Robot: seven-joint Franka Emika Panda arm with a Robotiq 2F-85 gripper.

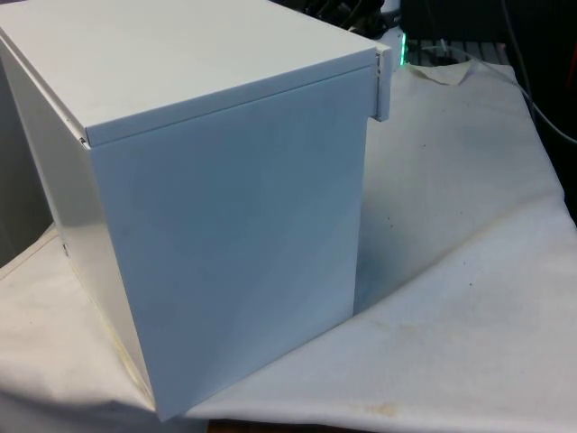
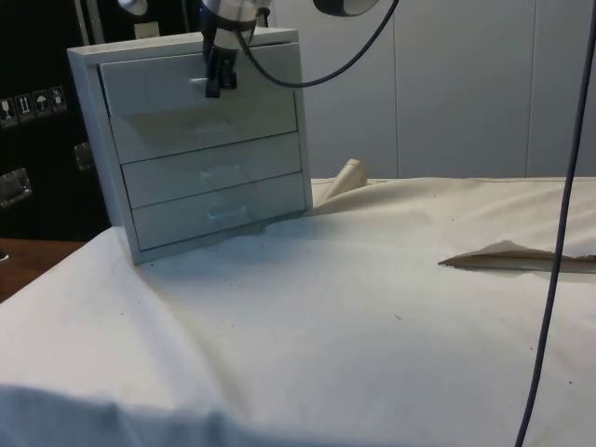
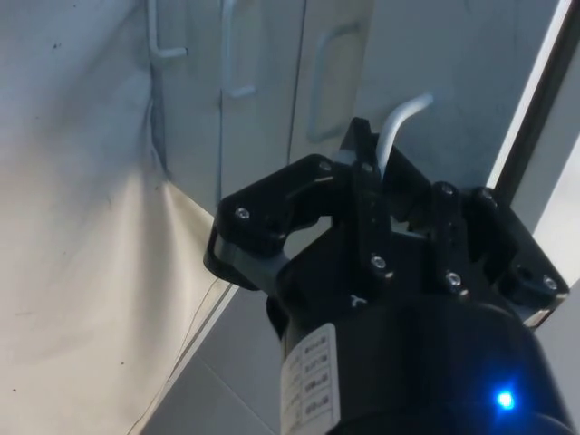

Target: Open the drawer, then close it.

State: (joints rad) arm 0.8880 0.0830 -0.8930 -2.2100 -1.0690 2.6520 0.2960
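Drawers first: at the side view's left the white chest of drawers (image 2: 200, 144) stands on the cloth-covered table (image 2: 372, 335), its four fronts facing out and a little to the right, each with a small pale handle. The top drawer (image 2: 191, 79) sits proud of the three below it — its front juts past the chest's corner in the front view too (image 1: 382, 81), so I judge it already partly pulled out. Moving right along that front, the black gripper (image 2: 217, 79) hangs down from above, right at the top drawer's handle (image 2: 199, 83).

From the wrist, the fingers (image 3: 362, 195) look drawn in close around the curved white handle (image 3: 399, 118), which rises between them; they appear closed on it rather than spread, though the actual contact is hidden behind the finger links.

Step in hand, as I read it: the opening pull, or its end. What comes next calls for a straight travel along the drawer's own line — out further if it isn't open enough, then a push back until the front sits flush with the others. Pulling off-axis could drag the light chest across the cloth.

Further right the cloth lies bare but for a folded ridge (image 2: 507, 253).
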